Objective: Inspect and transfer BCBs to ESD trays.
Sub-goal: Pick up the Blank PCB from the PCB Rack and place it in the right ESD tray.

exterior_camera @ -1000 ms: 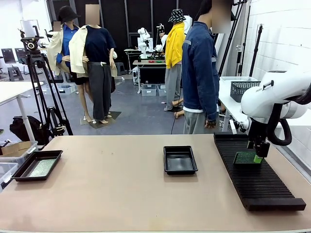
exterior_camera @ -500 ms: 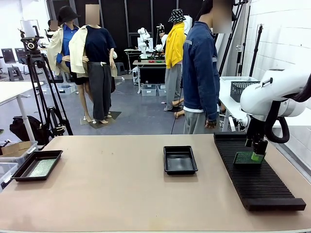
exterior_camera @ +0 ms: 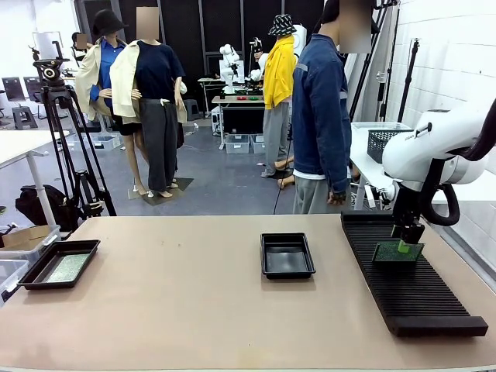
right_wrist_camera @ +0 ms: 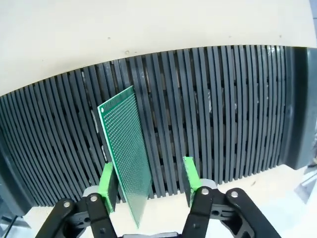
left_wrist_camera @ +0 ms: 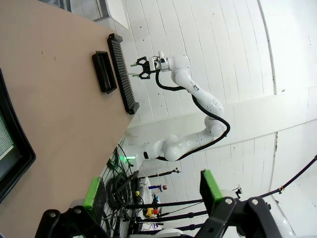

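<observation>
A BCB (right_wrist_camera: 124, 148) is seen standing on edge in a slot of the black ribbed rack (right_wrist_camera: 223, 109), leaning slightly. It is a thin green board covered with a fine grid of small holes and finished with a pale edge. It is straddled by the right fingers (right_wrist_camera: 189, 181), which are held apart: one green pad lies close against the board, and a clear gap is left to the other. In the front view the board is located on the rack's far half, at the right side of the bench (exterior_camera: 178, 310), with its top edge partly covered by the fingers. One black ESD tray (exterior_camera: 287, 273) is placed at mid-bench, near the rack's left side. A second ESD tray (exterior_camera: 74, 242) is placed at the bench's left edge, with a second BCB (exterior_camera: 67, 267) lying flat in it. A person (exterior_camera: 319, 116) is stationed at the far side, behind the rack's far end. The left fingers (left_wrist_camera: 210, 183) are held apart.
</observation>
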`<state>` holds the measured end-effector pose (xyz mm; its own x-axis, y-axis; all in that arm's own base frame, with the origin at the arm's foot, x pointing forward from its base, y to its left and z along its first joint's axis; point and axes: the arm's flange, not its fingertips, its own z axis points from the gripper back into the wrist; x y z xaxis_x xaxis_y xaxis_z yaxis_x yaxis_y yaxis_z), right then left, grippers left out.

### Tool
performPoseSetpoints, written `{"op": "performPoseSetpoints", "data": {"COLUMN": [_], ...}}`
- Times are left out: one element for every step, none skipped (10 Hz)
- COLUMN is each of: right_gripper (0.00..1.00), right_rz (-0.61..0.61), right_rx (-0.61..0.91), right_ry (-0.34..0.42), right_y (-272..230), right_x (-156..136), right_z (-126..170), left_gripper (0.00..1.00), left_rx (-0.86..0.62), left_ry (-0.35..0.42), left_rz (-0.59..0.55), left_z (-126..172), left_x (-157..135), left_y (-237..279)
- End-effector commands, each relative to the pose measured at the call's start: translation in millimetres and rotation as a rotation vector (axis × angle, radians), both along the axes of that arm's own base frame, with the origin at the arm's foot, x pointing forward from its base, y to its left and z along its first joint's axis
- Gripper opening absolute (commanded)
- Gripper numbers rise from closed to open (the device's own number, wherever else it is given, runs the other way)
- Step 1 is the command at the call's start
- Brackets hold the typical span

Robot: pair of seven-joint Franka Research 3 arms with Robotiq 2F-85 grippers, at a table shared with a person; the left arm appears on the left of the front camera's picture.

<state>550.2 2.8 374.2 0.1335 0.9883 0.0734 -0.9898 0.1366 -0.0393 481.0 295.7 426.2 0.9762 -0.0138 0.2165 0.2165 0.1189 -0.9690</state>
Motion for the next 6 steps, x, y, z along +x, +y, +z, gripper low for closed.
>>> {"op": "performPoseSetpoints", "data": {"right_gripper": [0.49,0.42,0.34,0.26,0.19,0.11], "right_rz": [0.019,0.020,0.022,0.021,0.022,0.022], "right_rx": [0.039,0.042,0.042,0.042,0.043,0.042], "right_ry": [0.018,0.021,0.022,0.022,0.026,0.034], "right_y": [-1.4,-1.9,-2.2,-2.5,-3.8,-4.4], "right_x": [3.7,4.0,3.3,2.6,3.9,5.3], "right_z": [-0.1,-1.2,-1.5,-1.5,-2.2,-4.9], "left_gripper": [1.00,1.00,1.00,1.00,1.00,1.00], "left_rx": [0.009,0.009,0.009,0.009,0.009,0.009], "left_ry": [0.004,0.004,0.004,0.004,0.004,0.004], "left_rz": [0.002,0.002,0.002,0.002,0.002,0.002], "left_z": [1.9,1.9,1.9,1.9,1.9,1.9], "left_x": [-0.8,-0.8,-0.8,-0.8,-0.8,-0.8], "left_y": [0.3,0.3,0.3,0.3,0.3,0.3]}}
